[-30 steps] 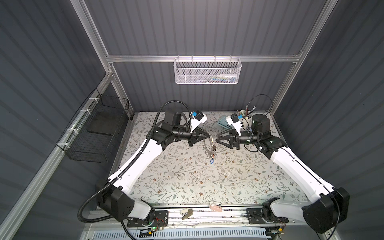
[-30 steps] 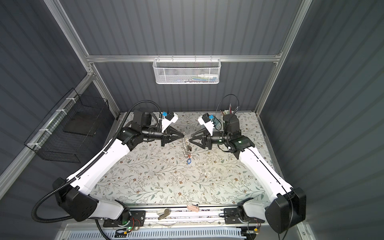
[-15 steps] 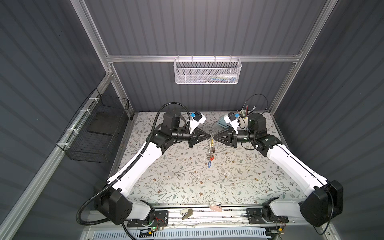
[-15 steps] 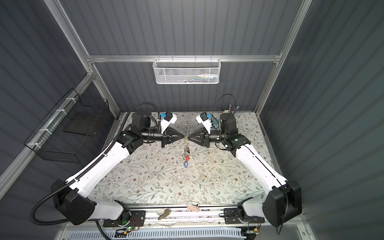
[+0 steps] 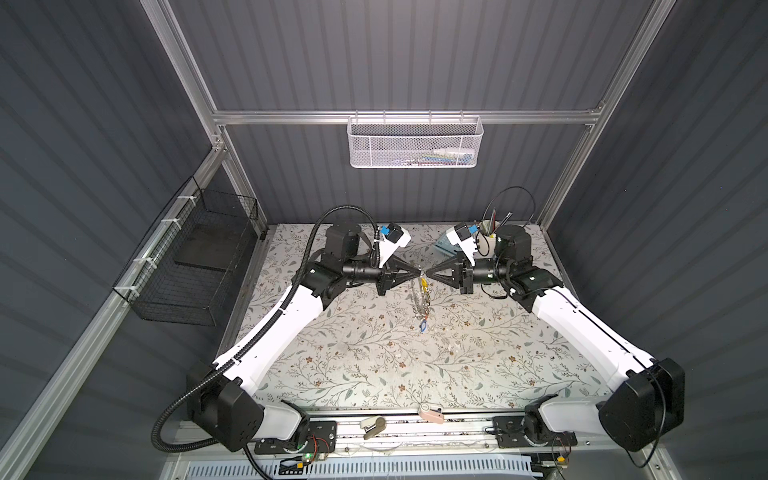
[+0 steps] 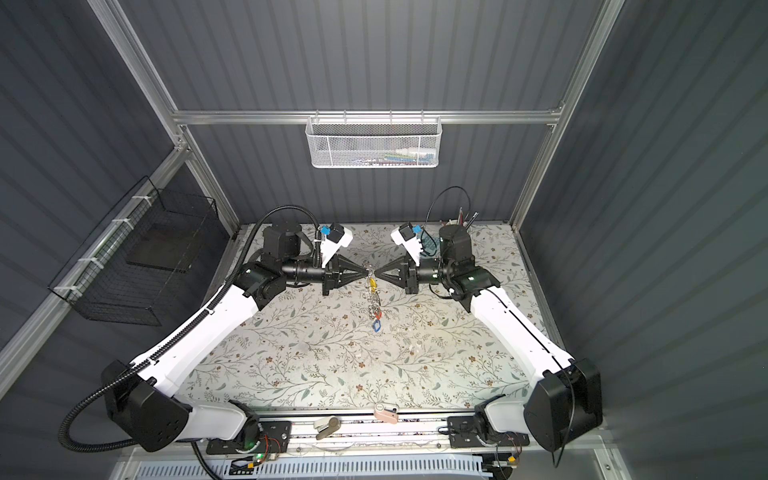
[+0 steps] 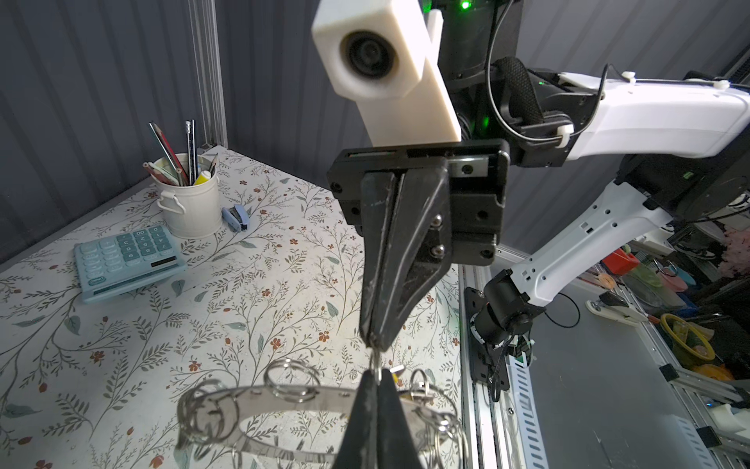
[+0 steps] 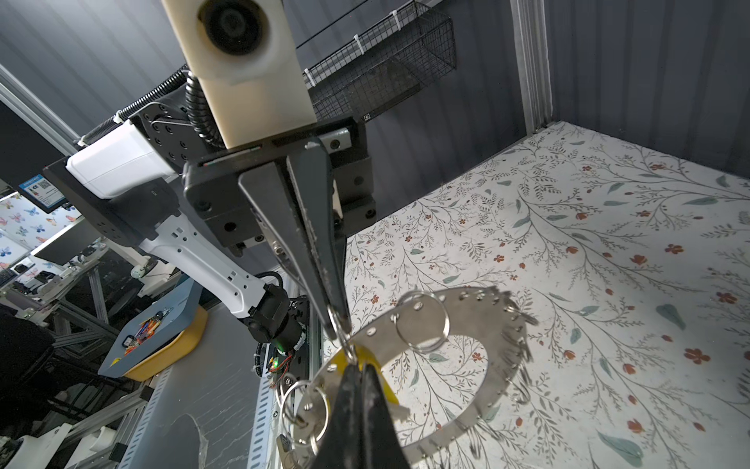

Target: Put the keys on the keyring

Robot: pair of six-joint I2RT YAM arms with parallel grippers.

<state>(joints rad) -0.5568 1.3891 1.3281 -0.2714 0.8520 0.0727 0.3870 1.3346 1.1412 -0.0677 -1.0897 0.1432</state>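
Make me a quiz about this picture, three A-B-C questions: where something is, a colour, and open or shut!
1. Where is the keyring? A lying flat on the tabletop; B hanging between the left gripper and the right gripper; C in the black basket.
2. What colour is the tag nearest where the grippers meet? A green; B black; C yellow.
3. The right gripper's fingers are: A shut; B wide open; C gripping a pencil.
Answers: B, it dangles from the meeting tips in both top views; C, the tag there is yellow; A, the left wrist view shows them pinching a thin wire loop.
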